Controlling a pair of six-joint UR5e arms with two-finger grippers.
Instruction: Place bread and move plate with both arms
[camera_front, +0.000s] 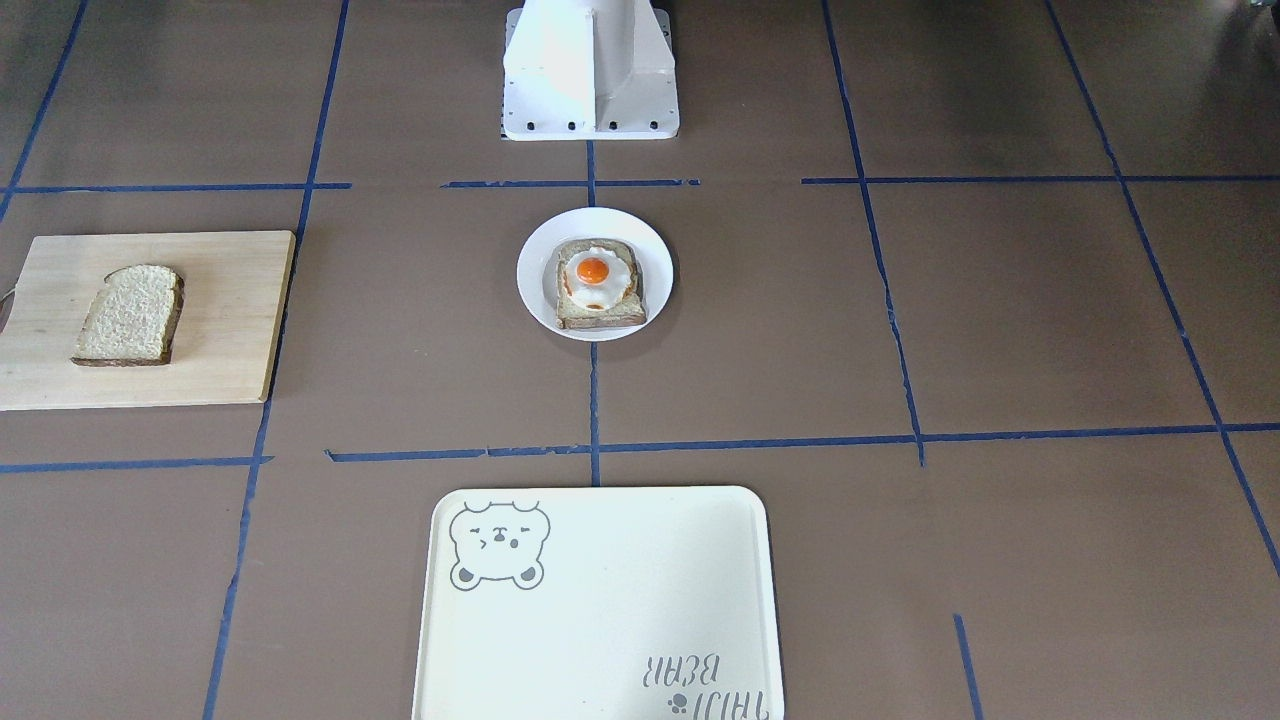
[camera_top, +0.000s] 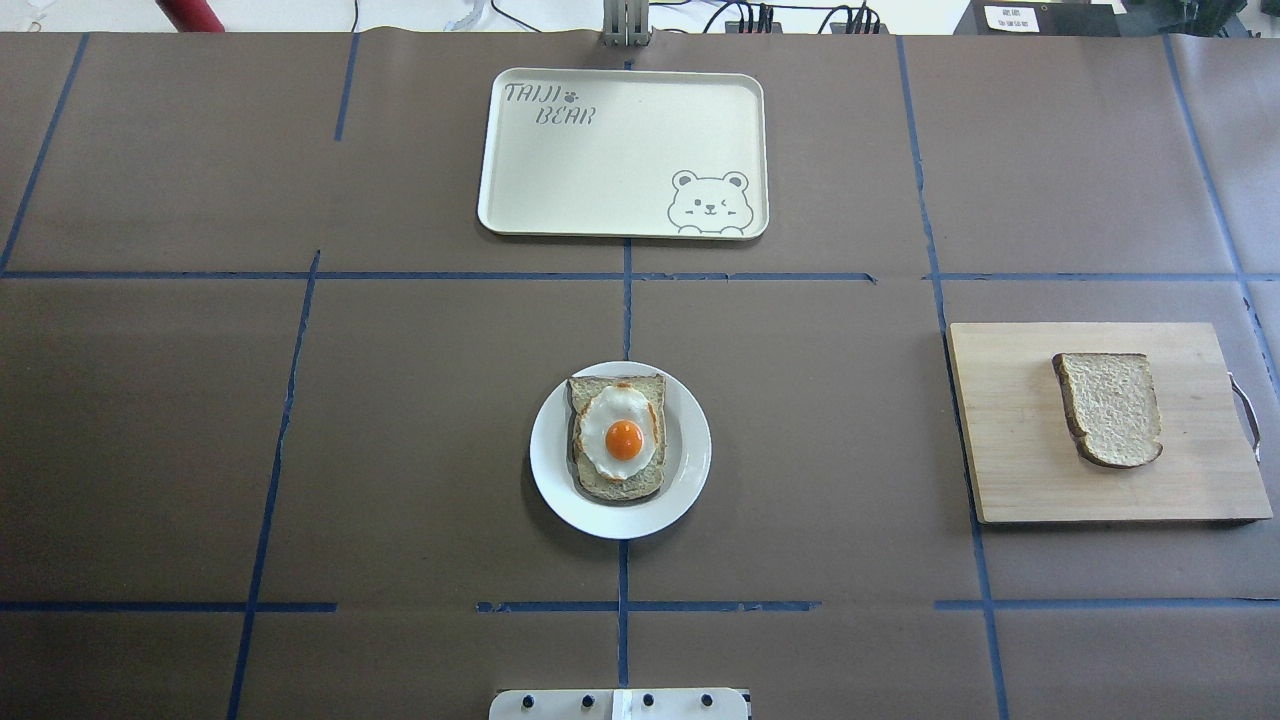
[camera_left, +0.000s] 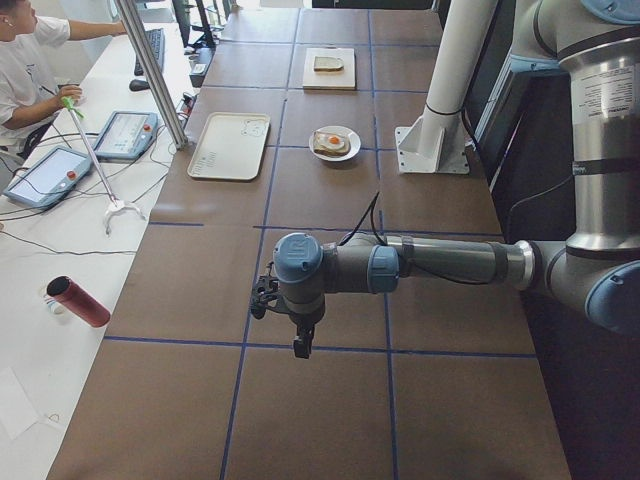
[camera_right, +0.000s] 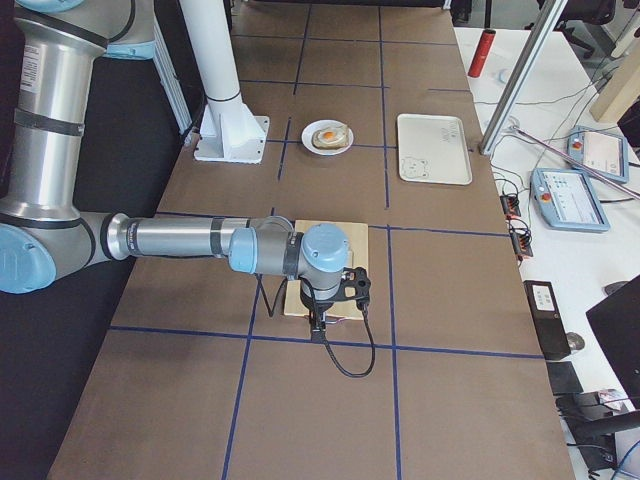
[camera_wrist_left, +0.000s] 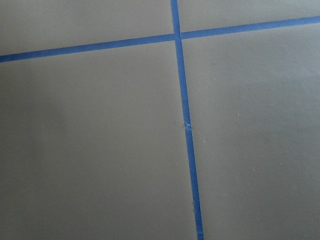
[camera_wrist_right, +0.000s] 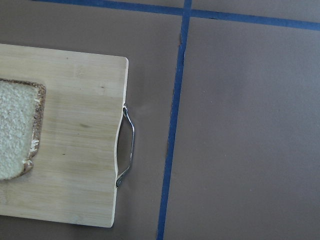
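**Clerk:** Item one, right gripper (camera_right: 319, 322). State?

**Checker:** It shows only from the table's end, so I cannot tell whether the fingers are spread or closed. It points straight down.

**Clerk:** What is beneath it?

**Checker:** A wooden board (camera_wrist_right: 80, 100), with its metal handle (camera_wrist_right: 127, 145) almost directly under the wrist. The bread (camera_wrist_right: 15, 127) lies flat on that board, just to one side of the claw and untouched.

**Clerk:** Handling note, bread?

**Checker:** Judged light, soft and easily crushed. The crust is probably firmer than the crumb. Pinch it gently across opposite crust edges. It lies flat, so the fingers must come down close beside it.

**Clerk:** Right arm (camera_right: 190, 240), pose?

**Checker:** The forearm is level and stretched out over the table, with the wrist turned downward.

**Clerk:** Item two, left gripper (camera_left: 299, 345).

**Checker:** Same limit, so I cannot tell whether it is open or closed. It points down over bare table and crossing tape lines (camera_wrist_left: 182, 100). The left arm (camera_left: 440, 262) is likewise level and extended.

**Clerk:** Plate?

**Checker:** The plate (camera_top: 548, 470) is well apart from both claws and lies between them along the table. It carries an egg-topped slice (camera_top: 617, 438). Judged rigid, smooth and probably slippery. The shallow rim is the only hold, and it should be kept level or the load may slide. The tray (camera_top: 600, 170) lies beyond the plate, farther from the base.
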